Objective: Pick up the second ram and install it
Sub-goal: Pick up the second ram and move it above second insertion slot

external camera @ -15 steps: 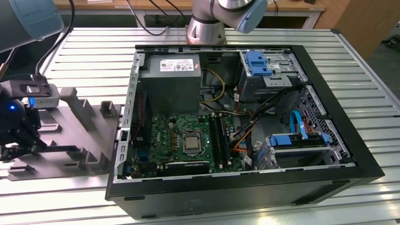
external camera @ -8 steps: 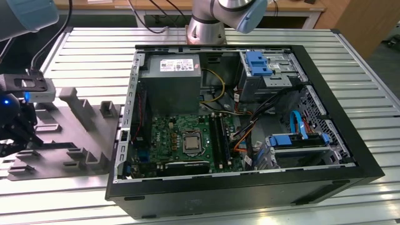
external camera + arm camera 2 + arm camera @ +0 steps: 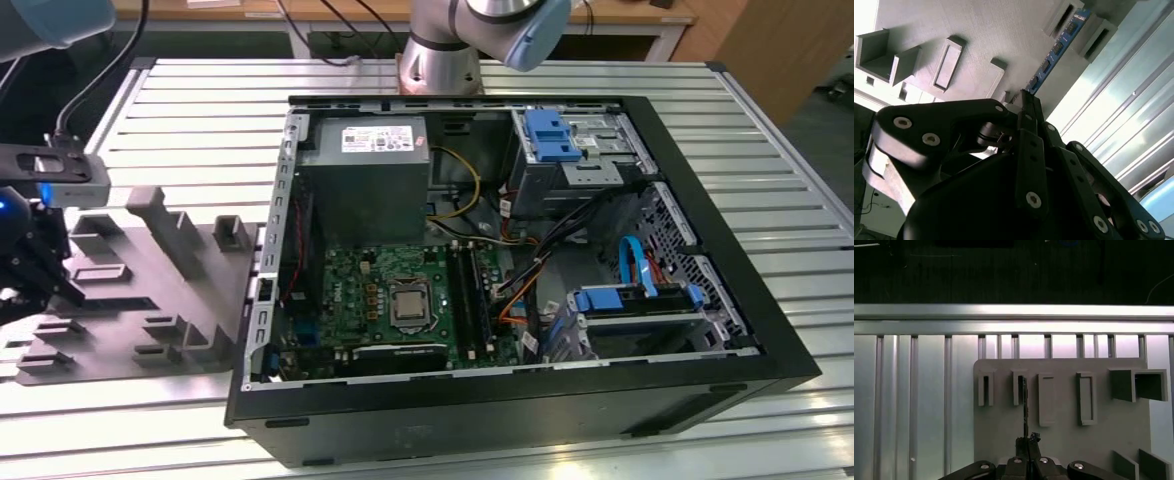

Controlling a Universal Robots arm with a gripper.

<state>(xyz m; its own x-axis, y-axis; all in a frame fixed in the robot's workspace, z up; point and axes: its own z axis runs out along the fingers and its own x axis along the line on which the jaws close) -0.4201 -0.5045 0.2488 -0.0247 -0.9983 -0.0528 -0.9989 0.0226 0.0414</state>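
Note:
The second ram (image 3: pixel 1056 50) is a thin blue-green board with black chips, held on edge clear of its slot, above the grey holder plate (image 3: pixel 979 35). In the first wrist view it shows edge-on as a dark line (image 3: pixel 1025 405) running from beside the slot toward the fingers. My gripper (image 3: pixel 1026 100) is shut on the near end of the stick, its black fingertips (image 3: pixel 1024 445) pressed together around it. In the exterior view the gripper (image 3: pixel 30 265) hangs over the holder plate (image 3: pixel 147 290) at the exterior view's left, well away from the open computer case (image 3: pixel 747 330).
The case lies open on the slatted metal table (image 3: pixel 200 110), with the green motherboard (image 3: pixel 360 290), its long black slots (image 3: pixel 467 290), a grey power supply (image 3: pixel 363 155) and blue drive brackets (image 3: pixel 550 135). Raised grey blocks (image 3: pixel 154 225) stand on the holder plate.

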